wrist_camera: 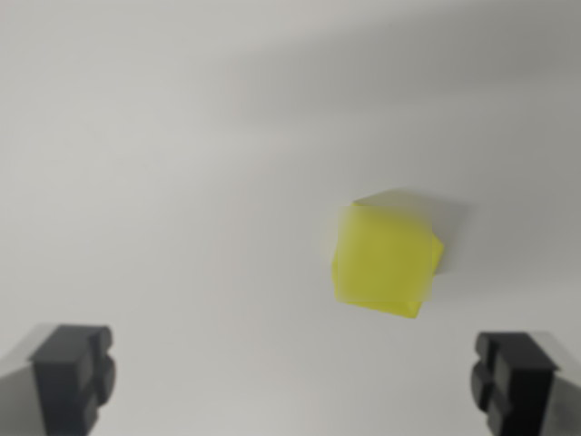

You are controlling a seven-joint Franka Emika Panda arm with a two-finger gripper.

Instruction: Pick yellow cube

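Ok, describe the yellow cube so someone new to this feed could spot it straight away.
Start from the plain pale surface that fills the wrist view. Right of centre, above the gap between the two dark fingertips of the open gripper, sits the yellow cube, turned at an angle and a little blurred. It is the only coloured thing there.

One camera only, riding the wrist and looking straight down past both dark fingertips (73, 377) at the frame's bottom corners, close over a pale surface (182, 163), the picture blurred, the yellow cube (386, 259) right of centre.
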